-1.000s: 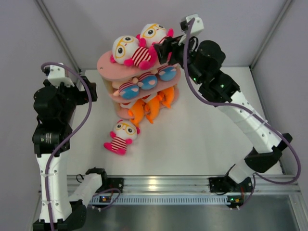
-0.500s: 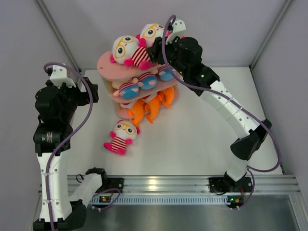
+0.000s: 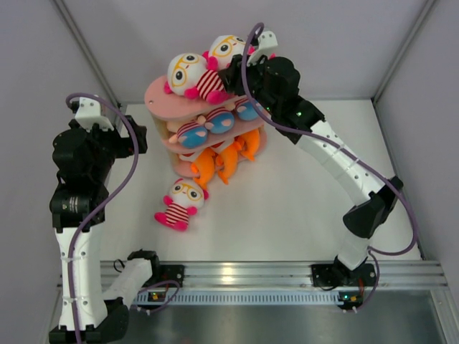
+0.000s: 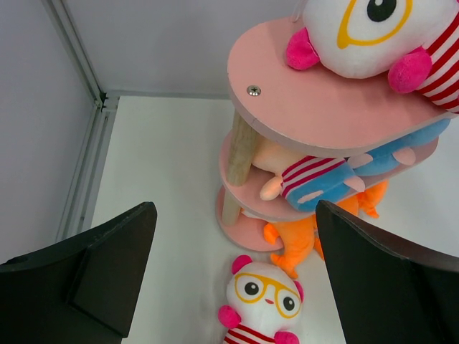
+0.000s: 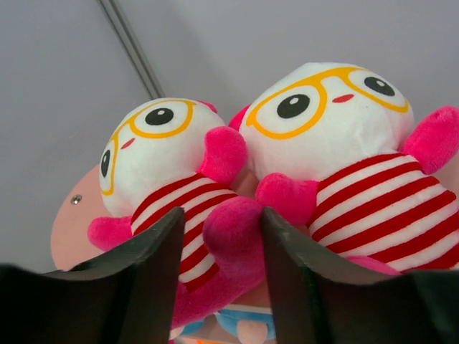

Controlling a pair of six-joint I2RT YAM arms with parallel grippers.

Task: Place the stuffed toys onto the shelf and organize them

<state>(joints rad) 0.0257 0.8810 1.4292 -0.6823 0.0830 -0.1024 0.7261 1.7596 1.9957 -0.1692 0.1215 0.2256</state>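
Note:
The pink three-tier shelf (image 3: 159, 97) stands at the back middle. Two white stuffed toys with yellow glasses (image 3: 188, 72) (image 3: 228, 49) sit on its top board. Boys in blue (image 3: 208, 125) lie on the middle tier, orange fish toys (image 3: 222, 161) on the bottom. A third glasses toy (image 3: 183, 201) lies on the table in front. My right gripper (image 5: 222, 215) is open and straddles the left toy's pink foot (image 5: 233, 236); one finger touches it and a gap shows at the other. My left gripper (image 4: 235, 208) hangs wide open above the table toy (image 4: 262, 297), holding nothing.
White enclosure walls with metal corner posts (image 4: 79, 50) stand close behind and left of the shelf. A metal rail (image 3: 237, 276) runs along the near edge by the arm bases. The shelf's wooden post (image 4: 240, 150) faces the left gripper.
The right arm swung left over the shelf's top tier and its jaws narrowed around the pink foot. The left arm and the toys have barely moved.

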